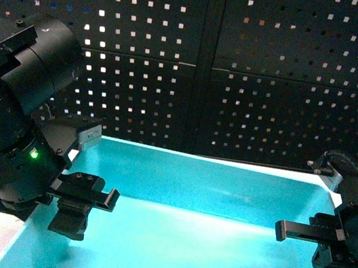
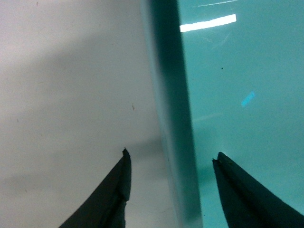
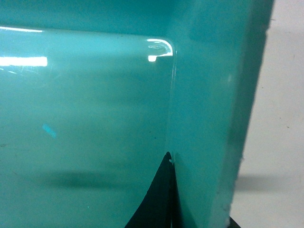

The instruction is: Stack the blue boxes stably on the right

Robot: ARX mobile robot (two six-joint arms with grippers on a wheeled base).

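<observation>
Turquoise smooth-walled open-top plastic bin (image 1: 223, 196) fills the lower head view from nine to three o'clock, on a pale tabletop (image 2: 71, 71). The left gripper (image 2: 171, 190) straddles the bin's left wall, jaws spread, not yet pinching; if it lifts so, that side would likely slip. The right gripper (image 3: 199, 190) sits at the right wall with one finger inside, clamping it. Uneven grips could tilt the bin. What shows of its inside holds nothing.
</observation>
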